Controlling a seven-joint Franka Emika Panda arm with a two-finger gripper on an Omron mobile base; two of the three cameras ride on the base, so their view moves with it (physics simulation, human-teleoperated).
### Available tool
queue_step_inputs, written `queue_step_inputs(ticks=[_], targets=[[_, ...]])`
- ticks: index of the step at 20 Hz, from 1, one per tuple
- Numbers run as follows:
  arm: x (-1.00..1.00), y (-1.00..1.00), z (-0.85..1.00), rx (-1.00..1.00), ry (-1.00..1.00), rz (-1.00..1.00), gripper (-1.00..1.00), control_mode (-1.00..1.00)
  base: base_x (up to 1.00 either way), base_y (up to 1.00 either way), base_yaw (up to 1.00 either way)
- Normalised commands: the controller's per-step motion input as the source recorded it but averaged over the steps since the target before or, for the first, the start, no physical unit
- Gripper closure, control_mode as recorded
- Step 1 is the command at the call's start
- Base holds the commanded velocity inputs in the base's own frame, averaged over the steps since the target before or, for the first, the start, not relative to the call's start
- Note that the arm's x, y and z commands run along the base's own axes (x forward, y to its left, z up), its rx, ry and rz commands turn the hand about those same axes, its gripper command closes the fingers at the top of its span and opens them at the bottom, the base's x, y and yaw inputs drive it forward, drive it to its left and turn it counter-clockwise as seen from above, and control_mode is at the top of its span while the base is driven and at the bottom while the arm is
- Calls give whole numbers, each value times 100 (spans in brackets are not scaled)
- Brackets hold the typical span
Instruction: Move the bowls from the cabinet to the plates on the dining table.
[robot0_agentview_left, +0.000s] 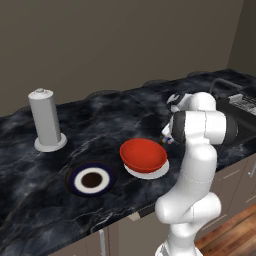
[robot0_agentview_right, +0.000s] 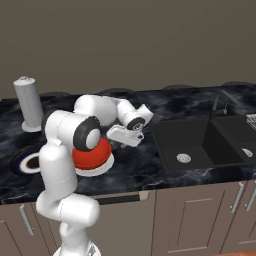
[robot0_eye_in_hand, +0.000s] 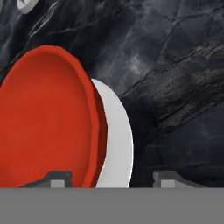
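The glossy red bowl (robot0_agentview_left: 143, 154) (robot0_agentview_right: 95, 154) (robot0_eye_in_hand: 43, 122) sits on a small white plate (robot0_agentview_left: 150, 172) (robot0_eye_in_hand: 118, 140) on the black marble dining table (robot0_agentview_left: 125, 110). The plate's edge peeks out from under the bowl on one side. My gripper (robot0_agentview_right: 116, 141) (robot0_eye_in_hand: 113, 180) hangs low at the bowl's right side. It is open, and its two fingertips (robot0_eye_in_hand: 54, 179) straddle the bowl's rim without closing on it. In the left base view my own arm covers most of the hand. The brown bowl is out of view.
A round dish with a dark blue rim, white ring and brown centre (robot0_agentview_left: 90, 180) (robot0_agentview_right: 27, 161) lies left of the bowl. A tall white cylinder (robot0_agentview_left: 46, 120) (robot0_agentview_right: 27, 102) stands behind it. The sink basin (robot0_agentview_right: 200, 142) and faucet (robot0_agentview_right: 220, 102) lie to the right.
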Motion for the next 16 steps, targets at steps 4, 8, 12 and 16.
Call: queue_step_inputs(ticks=[4,8,12,16], targets=[[0,-27,89,0,-9,3,-100,-100,0,0,0],[-15,-19,100,1,-7,1,-100,-100,0,0,0],[-48,-2,95,1,0,-8,-100,-100,0,0,0],[-72,0,75,12,-2,-18,-100,-100,0,0,0]])
